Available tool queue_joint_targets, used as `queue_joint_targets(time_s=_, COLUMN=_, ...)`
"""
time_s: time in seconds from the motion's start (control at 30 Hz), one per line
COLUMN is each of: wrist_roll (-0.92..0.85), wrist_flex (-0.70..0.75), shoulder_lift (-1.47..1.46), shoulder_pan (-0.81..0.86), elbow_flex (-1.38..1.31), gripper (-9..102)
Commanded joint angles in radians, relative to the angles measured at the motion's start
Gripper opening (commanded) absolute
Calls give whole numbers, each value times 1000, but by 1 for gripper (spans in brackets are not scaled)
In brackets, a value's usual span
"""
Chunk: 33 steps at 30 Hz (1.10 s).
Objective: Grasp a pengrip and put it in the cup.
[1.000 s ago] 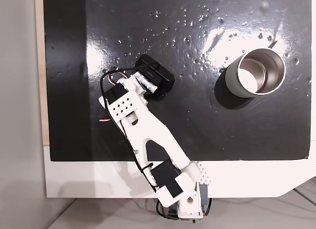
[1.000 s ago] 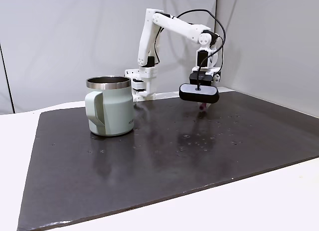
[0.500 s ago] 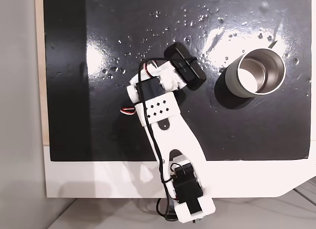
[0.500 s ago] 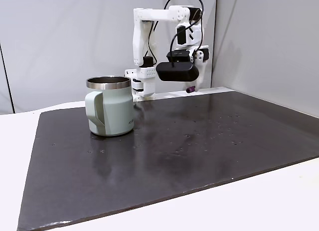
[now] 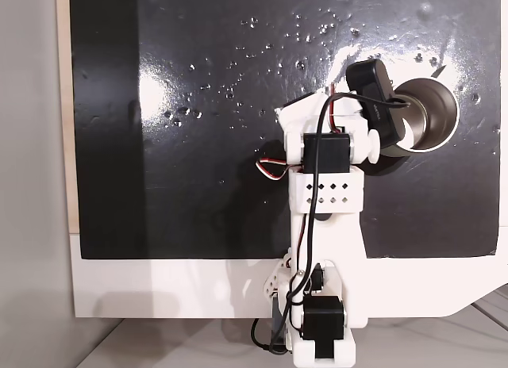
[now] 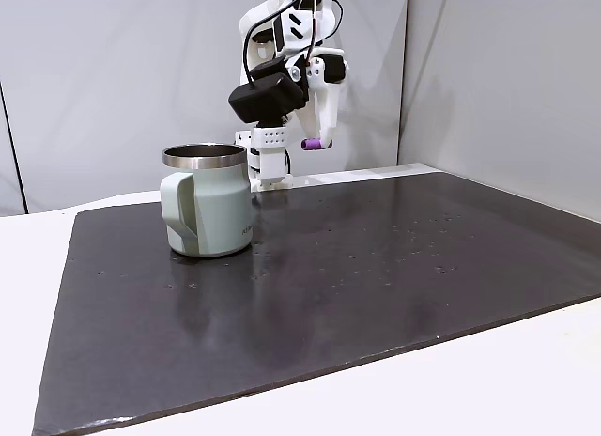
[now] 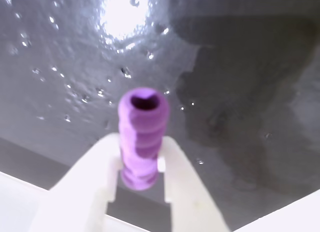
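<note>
Grey walls behind, and a white bench (image 6: 526, 380) carrying a glossy black mat (image 6: 376, 267) speckled with small droplets and glare spots. White 3D-printed arm (image 5: 325, 225) with black servos reaches from the near edge of the top-down fixed view toward the upper right; its black wrist camera housing (image 5: 379, 98) overlaps the left rim of the cup there. Round brushed-steel cup with pale green outer wall and handle (image 6: 205, 199) stands upright on the mat, shiny inside visible from above (image 5: 432, 114). In the side fixed view the hand (image 6: 315, 143) is raised well above the mat, just right of the cup and higher than its rim, not over the opening as far as that angle shows (depth hard to judge). Hand (image 7: 142, 164) is closed on the small light-purple ribbed soft tube pengrip (image 7: 142, 137): the two white fingers (image 7: 90, 177) pinch its lower end, the open hollow end sticks out past the fingertips. In the side view the pengrip (image 6: 312, 144) shows as a short purple stub at the fingertips, clear of cup and mat.
</note>
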Motion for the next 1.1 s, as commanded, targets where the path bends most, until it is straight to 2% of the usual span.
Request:
queue_joint_targets(time_s=0.0, wrist_roll=-20, wrist_flex=41, shoulder_lift=51, shoulder_pan=77, elbow_flex=-100, gripper=0)
queue_joint_targets(time_s=0.23, wrist_roll=-83, wrist_flex=121, shoulder_lift=104, shoulder_pan=183, elbow_flex=-144, gripper=0)
queue_joint_targets(time_s=0.6, wrist_roll=-192, wrist_flex=130, shoulder_lift=147, shoulder_pan=345, elbow_flex=-209, gripper=0)
queue_joint_targets(time_s=0.83, wrist_roll=-279, wrist_flex=38, shoulder_lift=140, shoulder_pan=480, elbow_flex=-232, gripper=0)
queue_joint_targets(time_s=1.07, wrist_roll=-278, wrist_flex=-115, shoulder_lift=127, shoulder_pan=497, elbow_flex=-212, gripper=0)
